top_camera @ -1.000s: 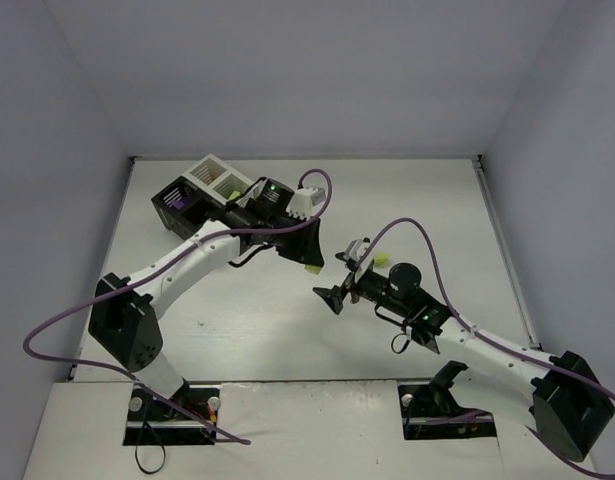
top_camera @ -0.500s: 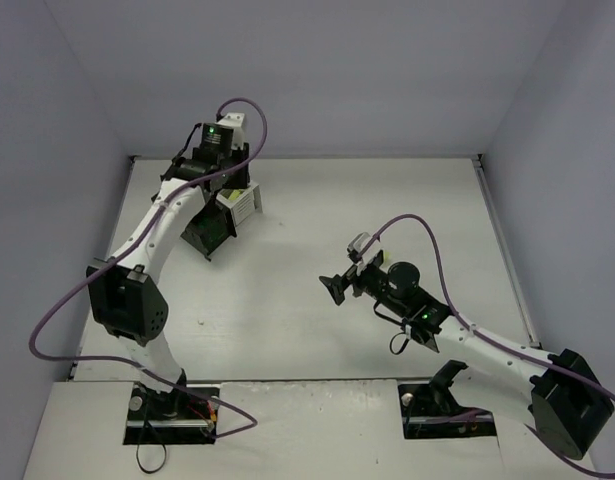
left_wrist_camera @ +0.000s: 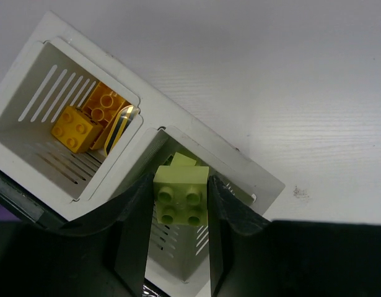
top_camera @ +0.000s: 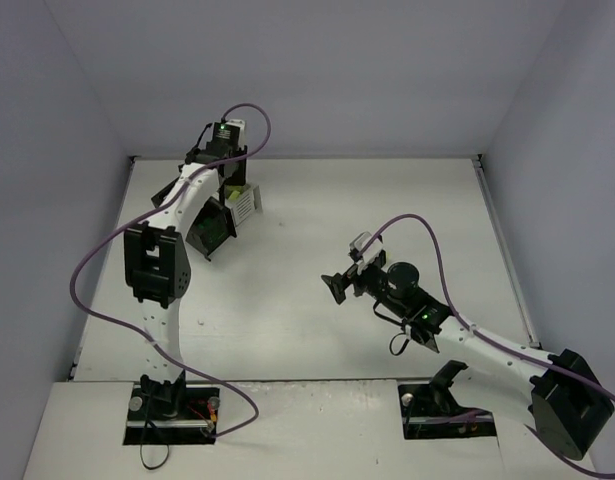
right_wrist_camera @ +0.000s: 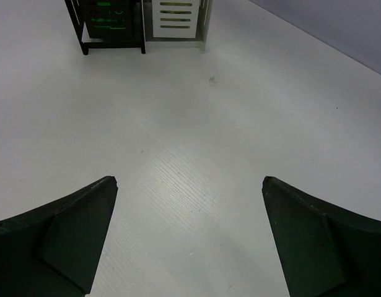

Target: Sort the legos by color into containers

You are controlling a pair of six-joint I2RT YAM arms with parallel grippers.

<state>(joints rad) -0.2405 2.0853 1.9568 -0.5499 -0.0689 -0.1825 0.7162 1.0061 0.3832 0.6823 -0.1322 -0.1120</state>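
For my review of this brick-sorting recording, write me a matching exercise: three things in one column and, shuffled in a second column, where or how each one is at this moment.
Things:
1. lime-green brick
2. yellow bricks
3. right hand

Places and states:
a. open, nothing between its fingers, above the table
b. lying inside a white bin
c. pinched in the left hand

Pairs: 1-c, 2-b, 3-a

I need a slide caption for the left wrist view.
Left claw holds a lime-green lego over a white bin, beside orange-yellow legos in the neighbouring bin.
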